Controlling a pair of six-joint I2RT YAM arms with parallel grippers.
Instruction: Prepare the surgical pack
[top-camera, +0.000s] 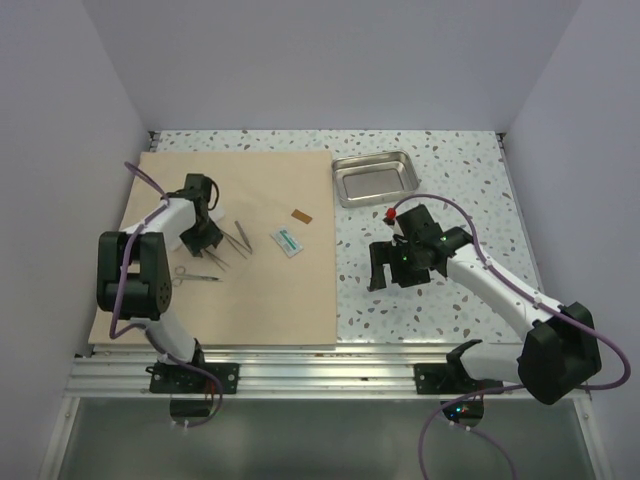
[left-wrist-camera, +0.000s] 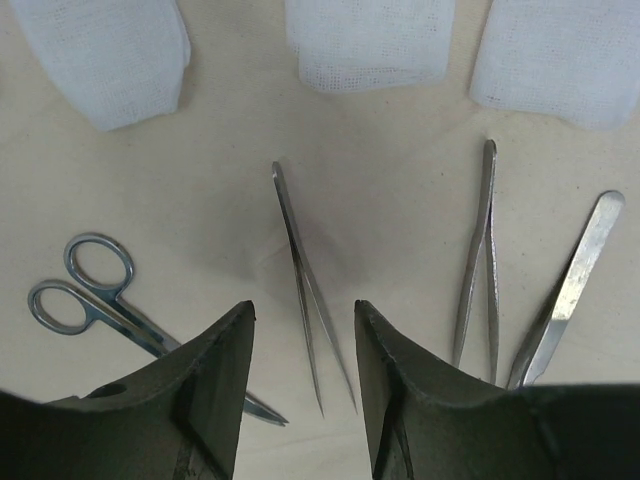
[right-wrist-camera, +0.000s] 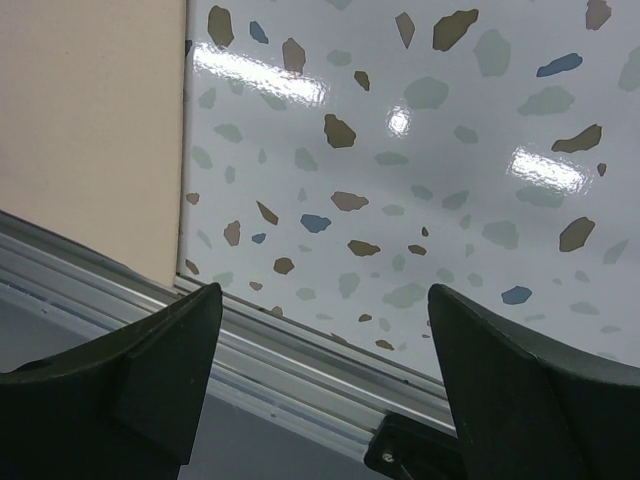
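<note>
The tan wrap sheet (top-camera: 270, 300) lies flat on the left of the table. The empty steel tray (top-camera: 375, 178) stands off the sheet at the back middle. My left gripper (top-camera: 207, 242) is open low over the sheet. In the left wrist view its open gripper (left-wrist-camera: 303, 315) straddles thin tweezers (left-wrist-camera: 305, 290) without touching them. Scissors (left-wrist-camera: 85, 295) lie to their left, and a second pair of tweezers (left-wrist-camera: 478, 260) and a flat steel tool (left-wrist-camera: 572, 285) to their right. My right gripper (top-camera: 380, 272) is open and empty over bare table (right-wrist-camera: 325, 300).
Three white gauze pads (left-wrist-camera: 370, 40) lie beyond the instruments. A white-green packet (top-camera: 287, 242) and a small brown packet (top-camera: 301, 216) lie on the sheet. The sheet's right edge (right-wrist-camera: 90, 120) and the aluminium front rail (right-wrist-camera: 300, 370) show in the right wrist view. Walls close the left, back and right.
</note>
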